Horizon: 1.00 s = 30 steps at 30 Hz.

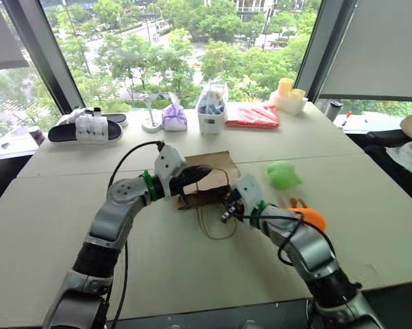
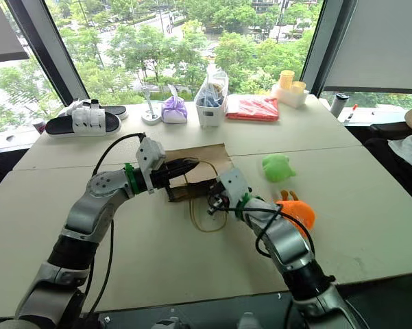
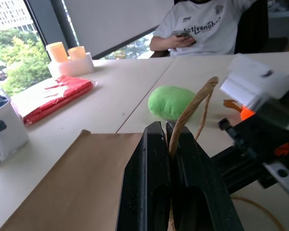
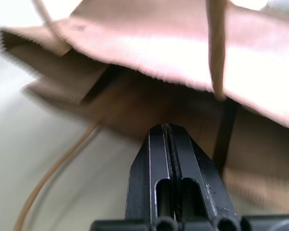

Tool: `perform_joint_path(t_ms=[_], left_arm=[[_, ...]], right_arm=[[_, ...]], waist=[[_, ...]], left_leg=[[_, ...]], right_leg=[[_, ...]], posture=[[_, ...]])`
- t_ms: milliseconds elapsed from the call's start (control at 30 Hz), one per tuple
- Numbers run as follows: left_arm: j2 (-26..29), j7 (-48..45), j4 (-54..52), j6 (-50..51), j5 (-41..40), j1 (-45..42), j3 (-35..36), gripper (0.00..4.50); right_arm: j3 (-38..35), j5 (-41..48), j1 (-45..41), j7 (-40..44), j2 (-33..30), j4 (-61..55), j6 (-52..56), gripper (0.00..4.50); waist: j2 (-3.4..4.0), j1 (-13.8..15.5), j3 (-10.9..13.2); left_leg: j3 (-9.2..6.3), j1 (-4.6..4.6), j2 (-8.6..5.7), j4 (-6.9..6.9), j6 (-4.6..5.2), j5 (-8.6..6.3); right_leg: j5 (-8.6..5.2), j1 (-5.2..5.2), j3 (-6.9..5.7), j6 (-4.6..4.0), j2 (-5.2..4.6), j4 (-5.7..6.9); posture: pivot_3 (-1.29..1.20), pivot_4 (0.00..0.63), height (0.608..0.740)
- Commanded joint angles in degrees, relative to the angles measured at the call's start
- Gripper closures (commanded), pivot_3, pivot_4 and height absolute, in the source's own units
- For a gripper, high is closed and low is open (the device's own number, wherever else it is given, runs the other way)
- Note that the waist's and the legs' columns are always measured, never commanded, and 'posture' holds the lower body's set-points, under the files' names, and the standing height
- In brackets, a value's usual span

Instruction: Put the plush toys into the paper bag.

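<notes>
I'm pinching the paper bag's [image 1: 209, 179] thin string handle [image 3: 194, 103] in my left end effector [image 3: 169, 139]; right end effector [image 4: 167, 132], pressed together, is nosing its limp, crushable mouth; soft green toy [image 1: 283, 175] beside the bag.

Silver arms, green-ringed wrists, black cables

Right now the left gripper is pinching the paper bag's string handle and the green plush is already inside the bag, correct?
Not quite. The left gripper is shut on the string handle of the paper bag, but the green plush lies on the table beside the bag, as the left eye view shows.
</notes>
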Motion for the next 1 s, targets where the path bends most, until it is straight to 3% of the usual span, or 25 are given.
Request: perform_joint_path(t_ms=[33,233,300,533,867,1000], left_arm=[[-0.5,2.4,-5.5,3.3,-2.5,0.9,1.8,4.4],[-4.6,12.1,-10.0,12.3,-8.6,-2.1,7.1,4.4],[-6.7,18.8,-10.0,16.3,-12.5,-6.0,12.1,4.4],[-8.4,30.5,-3.8,19.0,-15.0,-17.1,20.0,4.4],[-6.0,33.0,4.8,14.4,-14.9,-24.6,22.6,4.4],[-7.2,30.4,1.8,16.6,-16.4,-22.2,19.1,4.4]], right_arm=[[0.7,-3.5,-3.2,-1.9,3.9,8.6,-6.2,4.5],[1.4,-10.0,-7.5,-6.2,9.1,27.2,-17.1,4.5],[1.9,-10.6,-6.8,-5.0,10.2,29.6,-18.6,4.5],[1.8,-11.5,-2.5,-0.6,8.9,27.3,-18.1,4.5],[1.2,-13.2,1.7,2.4,5.9,23.6,-16.4,4.5],[0.2,-12.9,2.4,3.2,5.2,20.1,-15.2,4.5]], waist=[[0.0,-0.1,0.0],[0.0,-0.3,0.0],[0.0,-0.4,0.0],[0.01,-0.4,0.0],[0.0,-0.3,-0.1],[0.0,-0.3,-0.1]], left_leg=[[-0.01,0.0,-0.01,-0.01,-0.12,0.07],[-0.04,0.0,0.0,-0.05,-0.2,0.11],[-0.04,0.01,0.0,-0.05,-0.22,0.12],[-0.08,0.08,0.0,-0.09,-0.3,0.17],[-0.08,0.1,-0.02,-0.07,-0.33,0.18],[-0.08,0.1,-0.02,-0.06,-0.34,0.19]], right_leg=[[0.0,0.0,0.0,0.0,-0.01,0.0],[0.0,-0.04,0.0,0.0,0.01,0.02],[0.0,-0.04,0.0,0.0,0.01,0.03],[0.0,0.01,-0.01,0.0,0.04,0.04],[0.0,0.06,-0.01,0.0,0.04,0.04],[0.0,0.07,-0.01,0.0,0.04,0.04]], posture=[[0.0,0.15,0.74],[0.0,0.15,0.74],[0.0,0.15,0.74],[0.0,0.15,0.74],[0.0,0.15,0.74],[0.0,0.15,0.74]])
